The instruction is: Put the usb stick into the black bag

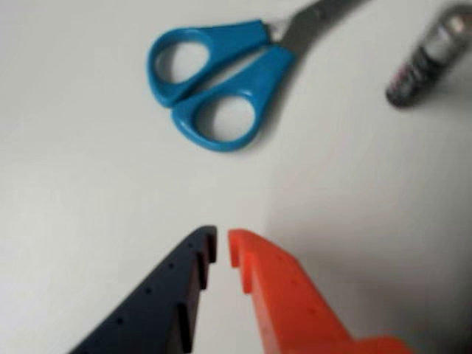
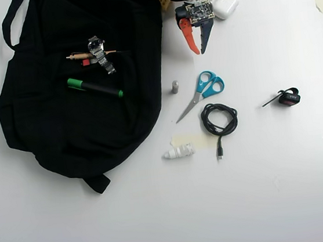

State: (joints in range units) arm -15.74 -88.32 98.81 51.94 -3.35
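Note:
The black bag point(image 2: 63, 132) lies flat on the left of the white table in the overhead view. A tiny red piece point(image 2: 86, 62), which looks like the usb stick, rests on top of the bag beside a wristwatch point(image 2: 100, 55); it is too small to make out its end. My gripper point(image 2: 198, 51) is at the top centre, right of the bag, pointing down the picture. In the wrist view the gripper point(image 1: 221, 243) has its orange and dark fingers almost touching, with nothing between them. It hovers above bare table near the blue scissors point(image 1: 214, 81).
On the bag lie a green-capped marker point(image 2: 94, 87) and a wooden stick point(image 2: 90, 55). On the table are the scissors point(image 2: 204, 90), a small grey cylinder point(image 2: 175, 86), a coiled black cable point(image 2: 219, 119), a black-and-red clip point(image 2: 288, 98), a white ribbed piece point(image 2: 178, 152) and a white case point(image 2: 225, 4).

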